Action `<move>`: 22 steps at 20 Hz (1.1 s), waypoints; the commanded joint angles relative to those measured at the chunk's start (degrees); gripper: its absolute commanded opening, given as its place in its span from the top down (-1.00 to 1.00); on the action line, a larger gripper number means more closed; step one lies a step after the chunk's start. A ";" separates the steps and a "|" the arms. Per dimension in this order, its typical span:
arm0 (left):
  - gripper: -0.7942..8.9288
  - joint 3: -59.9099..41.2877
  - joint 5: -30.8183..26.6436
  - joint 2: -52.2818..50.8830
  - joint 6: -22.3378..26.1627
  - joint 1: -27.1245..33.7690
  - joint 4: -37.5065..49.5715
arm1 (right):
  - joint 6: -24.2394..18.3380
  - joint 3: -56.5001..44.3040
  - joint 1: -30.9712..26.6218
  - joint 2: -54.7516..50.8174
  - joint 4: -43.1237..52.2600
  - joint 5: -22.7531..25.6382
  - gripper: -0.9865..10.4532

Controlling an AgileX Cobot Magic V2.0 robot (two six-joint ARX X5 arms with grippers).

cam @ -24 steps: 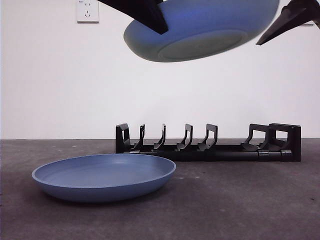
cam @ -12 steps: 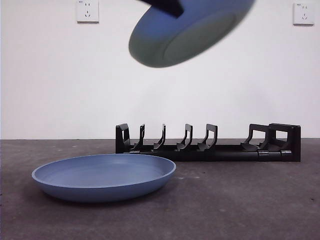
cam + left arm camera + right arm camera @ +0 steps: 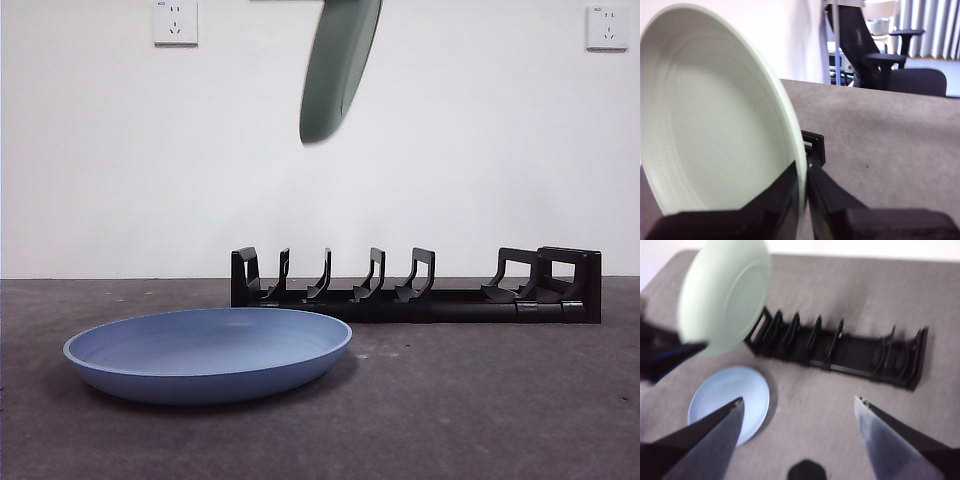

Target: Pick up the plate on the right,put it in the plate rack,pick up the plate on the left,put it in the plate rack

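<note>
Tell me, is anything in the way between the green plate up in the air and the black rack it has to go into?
No, nothing visible. The left claw holds the green plate on edge, high above the plate rack. Only air lies between them, and the rack's slots look empty. The blue plate lies on the table in front of the rack, off to one side.

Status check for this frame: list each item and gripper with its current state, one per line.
Green plate: held on edge in the air above the rack, not yet slotted.
Blue plate: flat on the table, untouched.
Plate rack: on the table, every slot empty.
Left gripper: shut on the green plate's rim.
Right gripper: open, holding nothing, high over the table.
</note>
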 commanded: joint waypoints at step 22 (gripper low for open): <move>0.85 0.13 -3.26 21.59 -11.74 5.90 14.60 | -2.54 -0.28 0.09 -1.22 -8.61 -1.14 0.17</move>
